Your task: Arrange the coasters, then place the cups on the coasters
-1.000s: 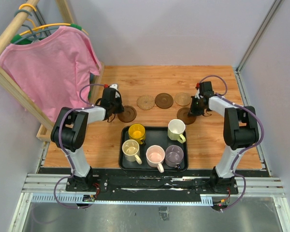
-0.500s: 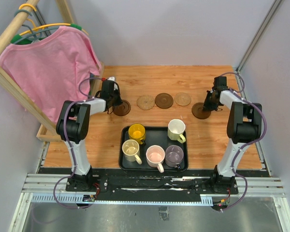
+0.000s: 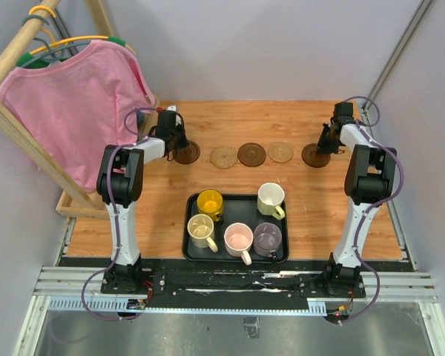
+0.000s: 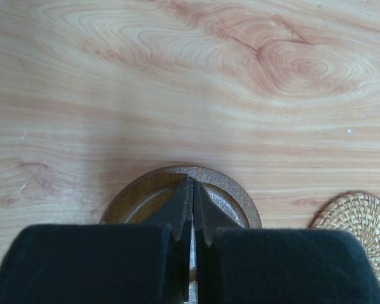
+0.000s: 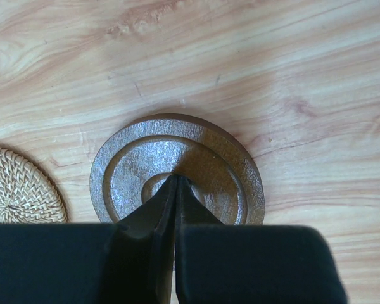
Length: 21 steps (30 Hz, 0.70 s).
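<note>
Five coasters lie in a row across the table: a dark one (image 3: 188, 154), a tan woven one (image 3: 224, 156), a dark one (image 3: 251, 154), a tan one (image 3: 280, 152) and a dark one (image 3: 314, 156). My left gripper (image 3: 179, 146) is shut, its tips resting on the leftmost dark coaster (image 4: 240, 201). My right gripper (image 3: 327, 144) is shut too, tips on the rightmost dark coaster (image 5: 123, 171). Five cups stand in the black tray (image 3: 188, 251): yellow (image 3: 210, 202), pale yellow-green (image 3: 271, 199), cream (image 3: 201, 228), pink (image 3: 238, 239) and purple-grey (image 3: 267, 237).
A pink shirt (image 3: 81, 96) hangs on a wooden rack at the left, close to my left arm. Woven coasters show at the edge of each wrist view, one at the right (image 4: 361, 221) and one at the left (image 5: 16, 190). A metal post (image 3: 397, 55) runs along the right wall.
Both arms reached farther from the bases. The left dark coaster slid back and a little left; the right dark coaster slid back and right, into line with the other three.
</note>
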Tool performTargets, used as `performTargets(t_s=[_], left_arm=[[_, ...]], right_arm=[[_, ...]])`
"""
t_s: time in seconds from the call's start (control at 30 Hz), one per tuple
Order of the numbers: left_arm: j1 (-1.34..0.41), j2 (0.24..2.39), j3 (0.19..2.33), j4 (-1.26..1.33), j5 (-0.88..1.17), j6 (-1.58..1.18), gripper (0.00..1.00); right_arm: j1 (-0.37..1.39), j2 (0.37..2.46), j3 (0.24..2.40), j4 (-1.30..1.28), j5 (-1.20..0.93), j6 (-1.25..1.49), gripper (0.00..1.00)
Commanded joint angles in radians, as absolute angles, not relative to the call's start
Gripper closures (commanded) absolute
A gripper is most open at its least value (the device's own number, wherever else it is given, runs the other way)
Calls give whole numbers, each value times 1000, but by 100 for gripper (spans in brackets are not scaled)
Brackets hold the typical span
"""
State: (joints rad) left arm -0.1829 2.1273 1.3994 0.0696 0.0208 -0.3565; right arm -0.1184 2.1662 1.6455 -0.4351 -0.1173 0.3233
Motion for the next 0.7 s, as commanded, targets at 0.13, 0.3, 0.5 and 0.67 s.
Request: performTargets(t_s=[0.13,0.3,0.5,0.67], left_arm=[[-167,2106,1380,73,51,-348,100],[-168,1991,1280,195,104,-350,99],[-168,1867,1184,301,154,-346,99],[-170,1844,1126,376,301,-367,100]], right_arm=[[-137,2136,1584,-392,-162,266,96],[-128,2030,1526,-329,-207,244,81],[-100,1901,1462,-279,-240,223,72],[-61,1853,1425,-243,-304,216,77]])
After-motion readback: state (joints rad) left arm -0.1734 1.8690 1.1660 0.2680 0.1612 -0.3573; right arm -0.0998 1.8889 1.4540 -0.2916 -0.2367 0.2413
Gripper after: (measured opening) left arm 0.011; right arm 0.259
